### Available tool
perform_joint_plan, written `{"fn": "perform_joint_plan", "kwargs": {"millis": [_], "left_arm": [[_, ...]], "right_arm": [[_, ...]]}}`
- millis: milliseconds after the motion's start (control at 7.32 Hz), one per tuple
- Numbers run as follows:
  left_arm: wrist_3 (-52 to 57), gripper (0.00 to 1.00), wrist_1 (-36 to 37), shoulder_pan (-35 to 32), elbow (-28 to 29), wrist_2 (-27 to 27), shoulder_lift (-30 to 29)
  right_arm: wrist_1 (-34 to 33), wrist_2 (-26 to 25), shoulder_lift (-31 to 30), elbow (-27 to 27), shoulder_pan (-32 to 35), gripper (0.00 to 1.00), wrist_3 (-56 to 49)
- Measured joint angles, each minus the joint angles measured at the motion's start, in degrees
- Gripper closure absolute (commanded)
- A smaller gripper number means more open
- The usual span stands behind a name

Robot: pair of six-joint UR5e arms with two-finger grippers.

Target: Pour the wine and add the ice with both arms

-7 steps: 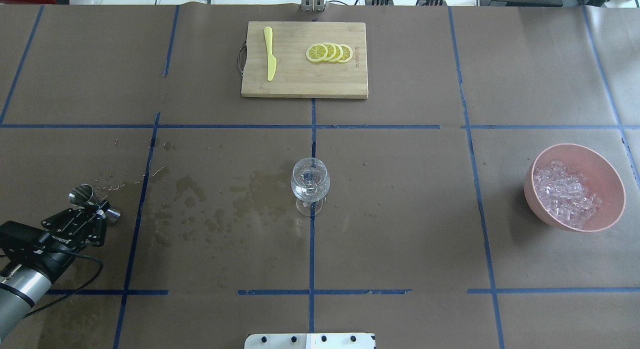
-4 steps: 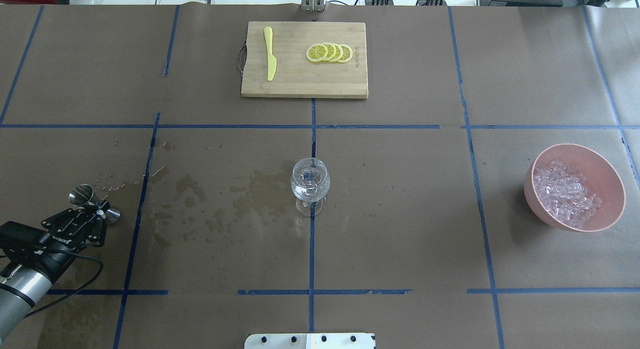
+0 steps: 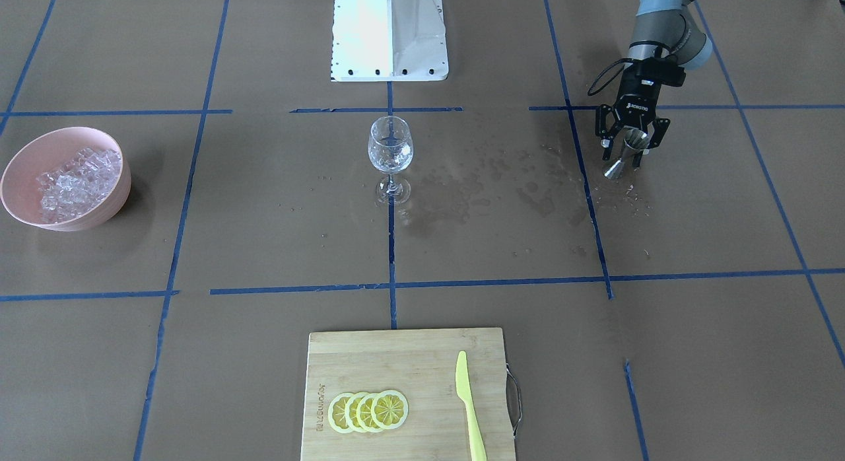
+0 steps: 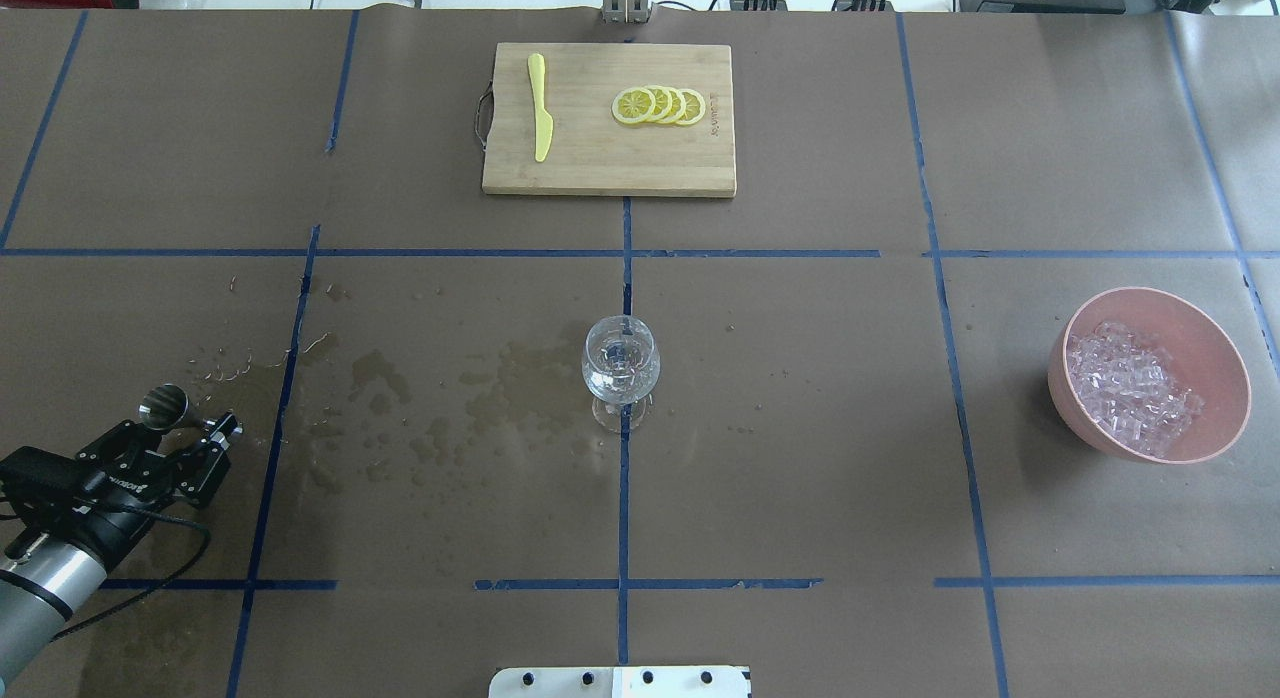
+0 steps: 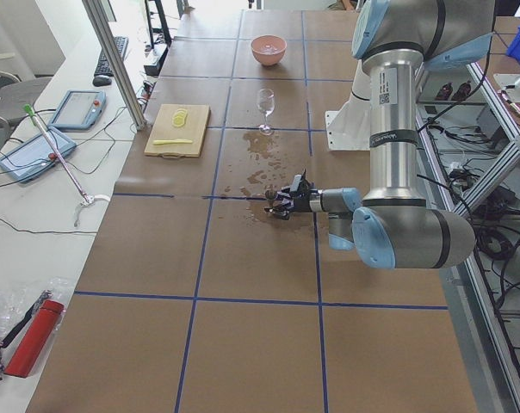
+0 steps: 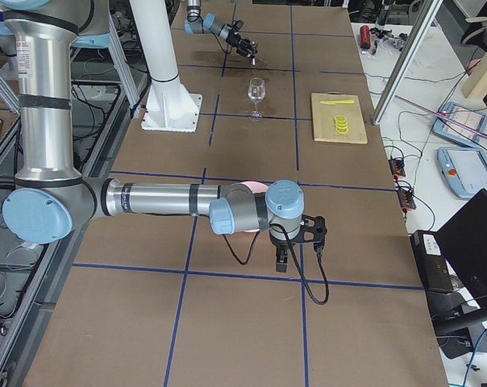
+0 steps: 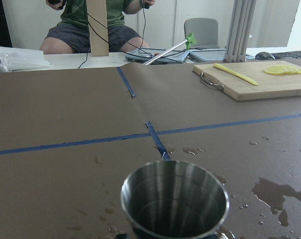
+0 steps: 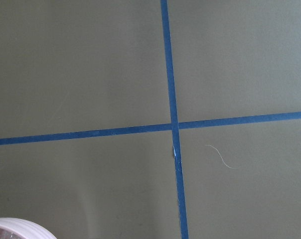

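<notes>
The jigger [image 3: 624, 156] stands upright on the brown paper at the table's left end, on the robot's side of the wet patches [image 4: 480, 398]. In the left wrist view its open steel mouth fills the bottom of the picture, and whether any wine lies inside it is too faint to make out. The left gripper [image 3: 625, 146] reaches in low from the robot's side. Its jaws are spread apart, one finger on each side of the jigger's waist, with a gap visible in the front-facing view.

The wine glass [image 4: 621, 363] stands upright on the centre tape line, well apart from the jigger. The ice [image 4: 1130, 388] is heaped in the pink bowl [image 4: 1215, 348] near the table's right end.

The right gripper [image 6: 300, 251] hangs over the paper near that bowl, and a sliver of the bowl's rim shows in a corner of the right wrist view. Only the side camera catches the gripper, and its jaws stand wide open.

At the far edge, the cutting board [image 4: 608, 168] carries a row of lemon slices [image 4: 660, 106] and a yellow knife [image 4: 540, 108].
</notes>
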Motion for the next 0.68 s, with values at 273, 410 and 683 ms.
{"fn": "perform_joint_plan", "kwargs": {"millis": [273, 410, 683], "left_arm": [[1.4, 0.01, 0.0, 0.6, -0.9, -1.1, 0.3], [3.2, 0.01, 0.2, 0.8, -1.6, -2.6, 0.7], [6.4, 0.01, 0.7, 0.8, -4.2, -8.2, 3.7]], "right_arm": [[0.0, 0.0, 0.0, 0.0, 0.0, 0.0, 0.0], [0.0, 0.0, 0.0, 0.0, 0.0, 0.0, 0.0], [0.0, 0.0, 0.0, 0.0, 0.0, 0.0, 0.0]]}}
